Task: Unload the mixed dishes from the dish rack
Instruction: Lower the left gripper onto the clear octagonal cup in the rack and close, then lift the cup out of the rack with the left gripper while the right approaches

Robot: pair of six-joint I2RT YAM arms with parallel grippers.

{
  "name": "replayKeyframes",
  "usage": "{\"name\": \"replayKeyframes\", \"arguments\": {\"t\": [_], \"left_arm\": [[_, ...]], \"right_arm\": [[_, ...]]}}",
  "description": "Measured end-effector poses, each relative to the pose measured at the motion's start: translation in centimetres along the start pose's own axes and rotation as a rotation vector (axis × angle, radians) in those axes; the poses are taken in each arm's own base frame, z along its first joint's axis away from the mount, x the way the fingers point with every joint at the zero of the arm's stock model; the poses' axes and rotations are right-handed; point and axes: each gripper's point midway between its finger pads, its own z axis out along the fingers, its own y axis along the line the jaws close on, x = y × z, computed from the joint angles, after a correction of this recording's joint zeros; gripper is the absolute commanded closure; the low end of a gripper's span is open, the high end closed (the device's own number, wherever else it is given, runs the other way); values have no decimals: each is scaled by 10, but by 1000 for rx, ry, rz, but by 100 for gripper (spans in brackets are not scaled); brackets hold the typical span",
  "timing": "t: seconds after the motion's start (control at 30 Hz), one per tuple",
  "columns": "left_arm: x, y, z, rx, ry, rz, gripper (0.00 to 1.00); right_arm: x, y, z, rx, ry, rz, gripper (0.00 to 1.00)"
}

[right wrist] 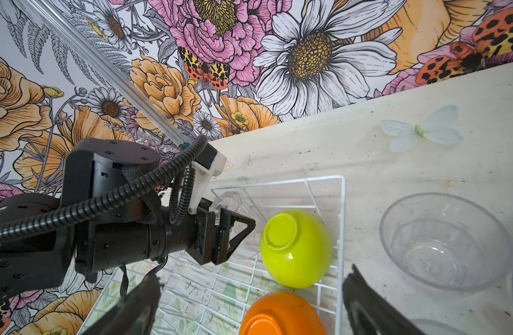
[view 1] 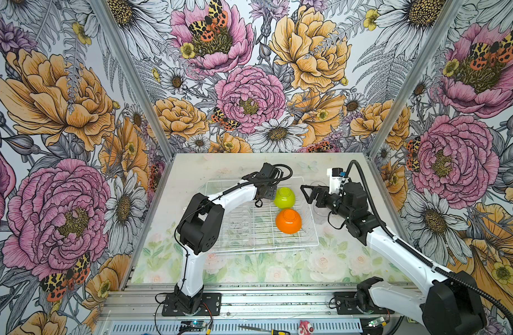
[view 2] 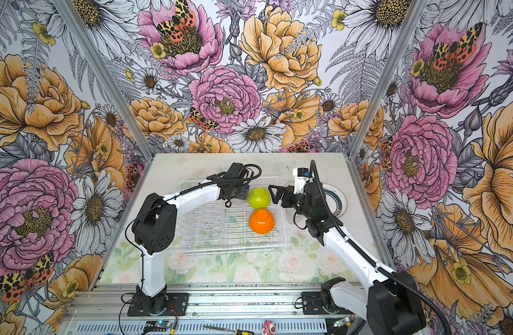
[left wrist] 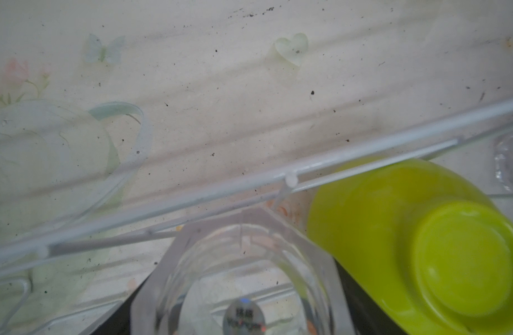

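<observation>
The clear tumbler (left wrist: pixel 243 278) sits in the dish rack (view 1: pixel 266 247) at its far edge, just beside the lime-green bowl (view 1: pixel 284 197). The left hand (view 1: pixel 266 193) straddles it; whether it grips yet, I cannot tell. Best to squeeze gently and lift straight, clearing the rack's rim. The right hand (view 1: pixel 306 194) hangs released.

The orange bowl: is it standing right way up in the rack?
No, the orange bowl sits upside down in the dish rack, foot ring upward.

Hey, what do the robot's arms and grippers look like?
The left arm and right arm have white shells and black joint housings. Ribbed black cable hose runs along each. The left gripper and right gripper are black with triangular open frames.
</observation>
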Motion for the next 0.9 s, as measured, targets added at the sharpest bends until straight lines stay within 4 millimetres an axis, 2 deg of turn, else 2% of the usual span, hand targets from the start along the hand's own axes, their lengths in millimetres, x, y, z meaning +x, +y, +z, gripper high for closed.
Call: {"name": "replayKeyframes", "arguments": {"t": [0.27, 0.63, 0.9], "left_arm": [[-4, 5, -9, -3, -5, -7, 51], [-40, 17, -79, 95, -127, -94, 53], [-47, 18, -106, 237, -163, -214, 53]], "right_arm": [[-2, 2, -2, -5, -7, -2, 2], [13, 14, 10, -30, 50, -13, 3], [9, 34, 13, -59, 41, -43, 3]]}}
